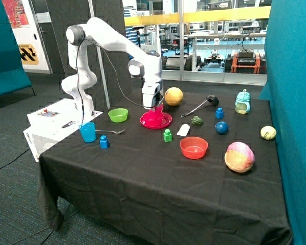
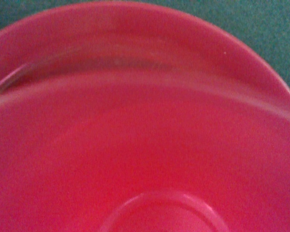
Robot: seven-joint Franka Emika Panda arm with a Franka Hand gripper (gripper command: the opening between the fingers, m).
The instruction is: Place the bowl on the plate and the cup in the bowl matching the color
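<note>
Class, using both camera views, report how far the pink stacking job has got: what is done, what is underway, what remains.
Done: the pink bowl sits on the pink plate. Underway: the gripper is right above the bowl, at something pink, probably the cup. Left: confirming the cup rests in the bowl.

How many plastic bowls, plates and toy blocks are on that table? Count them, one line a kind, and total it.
Bowls: 3 (green bowl, pink bowl, orange-red bowl)
Plates: 1 (pink plate, under the pink bowl)
Blocks: 3 (near blue block, green block, far blue block)
Total: 7
The end effector is low over the pink bowl.
</note>
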